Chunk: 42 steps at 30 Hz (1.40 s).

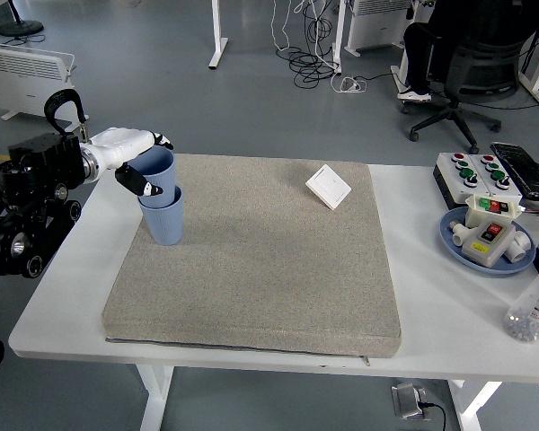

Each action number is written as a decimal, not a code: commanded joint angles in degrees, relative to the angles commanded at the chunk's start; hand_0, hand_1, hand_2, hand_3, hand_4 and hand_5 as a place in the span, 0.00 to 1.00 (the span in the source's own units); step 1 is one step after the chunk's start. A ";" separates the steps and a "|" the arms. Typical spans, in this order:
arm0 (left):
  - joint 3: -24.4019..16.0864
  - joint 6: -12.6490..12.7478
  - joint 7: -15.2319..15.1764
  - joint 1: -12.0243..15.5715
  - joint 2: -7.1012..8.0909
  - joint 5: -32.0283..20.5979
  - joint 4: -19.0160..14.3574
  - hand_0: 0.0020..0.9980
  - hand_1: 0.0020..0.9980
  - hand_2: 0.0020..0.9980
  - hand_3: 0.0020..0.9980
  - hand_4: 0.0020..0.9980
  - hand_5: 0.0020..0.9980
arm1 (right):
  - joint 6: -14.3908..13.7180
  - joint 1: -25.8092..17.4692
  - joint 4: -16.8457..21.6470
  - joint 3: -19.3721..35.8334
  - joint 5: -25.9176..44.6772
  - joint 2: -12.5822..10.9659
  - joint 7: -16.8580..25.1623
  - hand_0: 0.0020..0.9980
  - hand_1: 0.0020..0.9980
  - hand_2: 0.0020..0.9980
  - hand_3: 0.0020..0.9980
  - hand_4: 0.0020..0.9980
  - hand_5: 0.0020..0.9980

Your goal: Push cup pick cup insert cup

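The upper cup (154, 171) hides its base inside the lower cup (163, 220); the bottle (534, 308) is cropped.

**Grey-floored workroom behind the tabletop**

Smooth grey floor (162, 99), evenly lit. White radiator (22, 72) at far left. White desk legs (217, 36) near top centre, tangled cables (310, 54) beside them. Black office chair (472, 72) at upper right. White tabletop (440, 314) in front.
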 joint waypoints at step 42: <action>-24.21 13.74 7.00 21.69 0.73 -45.62 -27.93 0.85 0.83 0.85 0.76 0.65 1.00 | 0.16 0.53 0.00 1.25 -0.69 0.59 0.01 0.76 0.63 0.65 0.56 0.08 0.46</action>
